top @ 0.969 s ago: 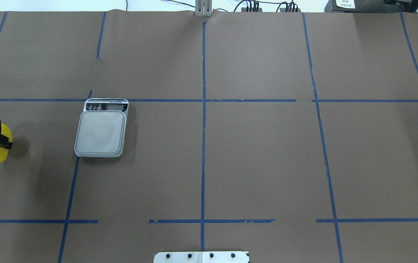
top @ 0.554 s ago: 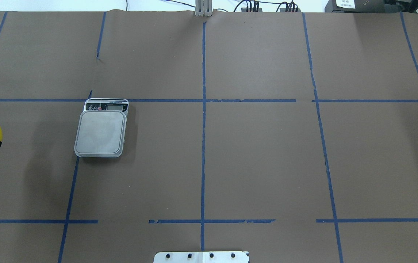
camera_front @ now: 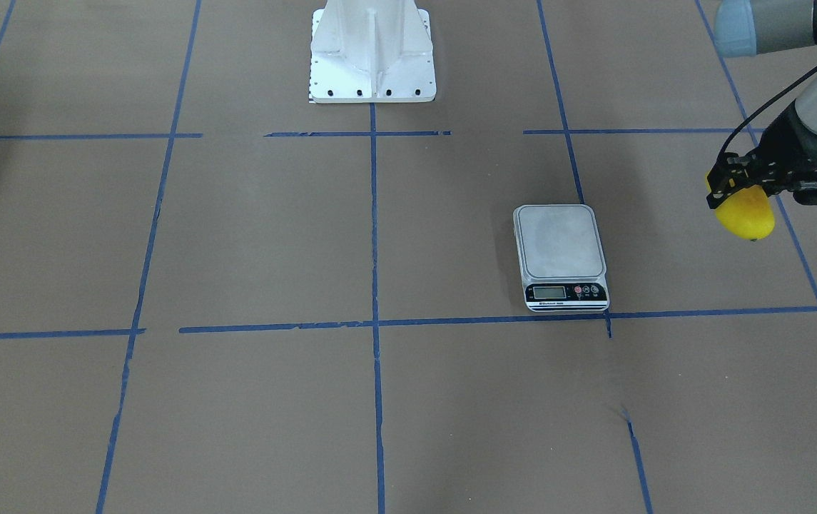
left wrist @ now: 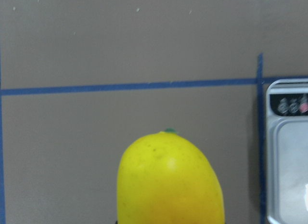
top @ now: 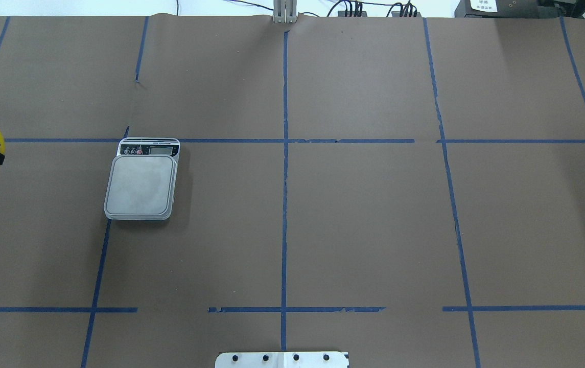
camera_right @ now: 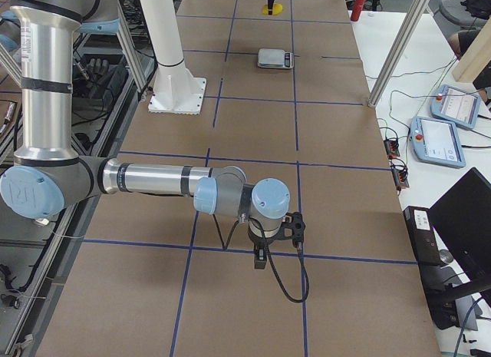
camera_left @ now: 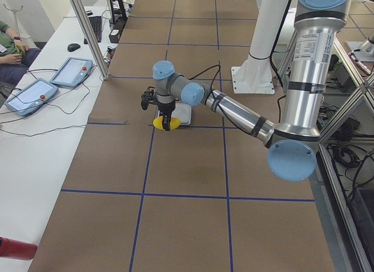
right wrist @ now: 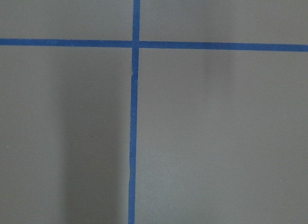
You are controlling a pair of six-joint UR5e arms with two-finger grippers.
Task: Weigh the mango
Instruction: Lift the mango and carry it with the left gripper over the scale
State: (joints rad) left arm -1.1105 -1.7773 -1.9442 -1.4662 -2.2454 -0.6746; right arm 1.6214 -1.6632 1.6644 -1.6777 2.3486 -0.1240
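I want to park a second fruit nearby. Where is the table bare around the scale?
The scale has an empty platform, and bare paper lies between it and the centre tape line and between it and the robot's base. It is crowded only toward the robot's left edge, where the left gripper holds the mango aloft.

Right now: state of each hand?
Left hand: closed on the mango.
Right hand: cannot tell; it shows only in the side view.
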